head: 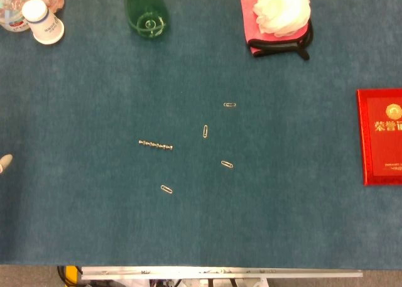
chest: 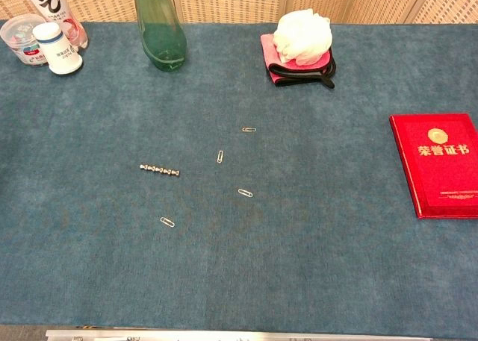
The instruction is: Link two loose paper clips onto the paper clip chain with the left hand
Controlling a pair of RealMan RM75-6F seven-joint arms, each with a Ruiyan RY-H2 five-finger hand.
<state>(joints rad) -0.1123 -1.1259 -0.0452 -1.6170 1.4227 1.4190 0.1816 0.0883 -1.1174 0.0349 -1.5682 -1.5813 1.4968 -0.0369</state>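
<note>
Nearest clip: one loose paper clip lies closest to the front edge of the blue surface, flat and slanted, a little in front of the chain.
Paper clip chain: the paper clip chain lies flat near the middle of the surface, stretched almost straight from left to right, touching no other thing.
Other loose clips: a second clip lies to the right of the chain and a little nearer the front; a third clip stands almost lengthwise just right of the chain's end; a fourth clip lies further back and right. All four are apart from each other and from the chain.
Left hand: only a pale tip of the left hand shows at the left border of the head view, well apart from the chain; I cannot tell if its fingers are wide or narrow.
Right hand: it does not show in either view.
Back of surface: a green glass bottle, a white bottle beside a clear plastic cup, and a white bath sponge resting on a pink cloth.
Right side: a red certificate booklet lies flat near the right edge.
</note>
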